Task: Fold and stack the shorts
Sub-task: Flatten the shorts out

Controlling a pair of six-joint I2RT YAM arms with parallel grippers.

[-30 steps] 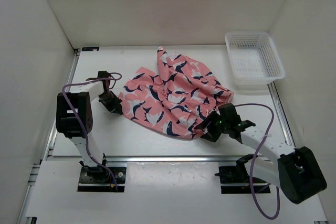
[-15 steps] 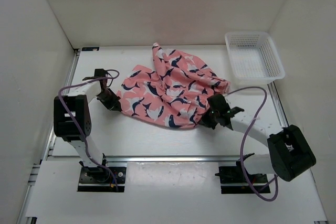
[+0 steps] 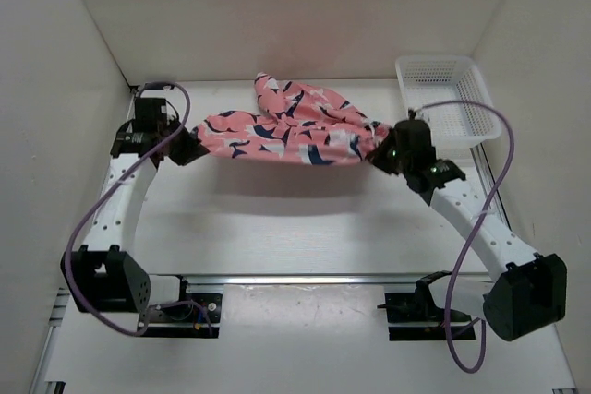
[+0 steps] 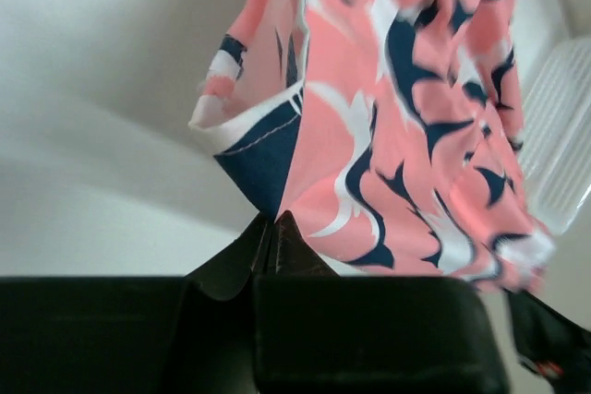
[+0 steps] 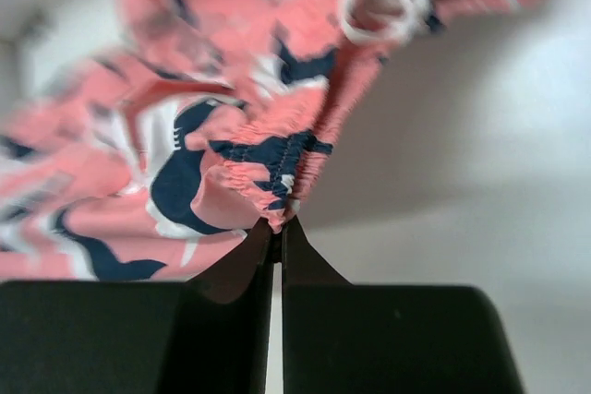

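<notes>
The coral-pink shorts (image 3: pixel 286 131) with navy-and-white shapes hang stretched between both arms, lifted off the table. My left gripper (image 3: pixel 187 148) is shut on their left end; in the left wrist view its tips (image 4: pixel 273 220) pinch a hemmed corner of the shorts (image 4: pixel 406 89). At the right end my right gripper (image 3: pixel 380 156) is shut on the gathered waistband. The right wrist view shows that gripper (image 5: pixel 277 224) nipping the elastic edge of the shorts (image 5: pixel 231 145). One fold of cloth sticks up toward the back wall.
A white mesh basket (image 3: pixel 447 103) stands at the back right corner, just behind the right gripper. White walls enclose the table (image 3: pixel 295 228) on three sides. The arm bases sit at the near edge.
Both arms rose and moved toward the back, lifting the shorts off the table and pulling them taut. The right gripper closed on the waistband during this second.
</notes>
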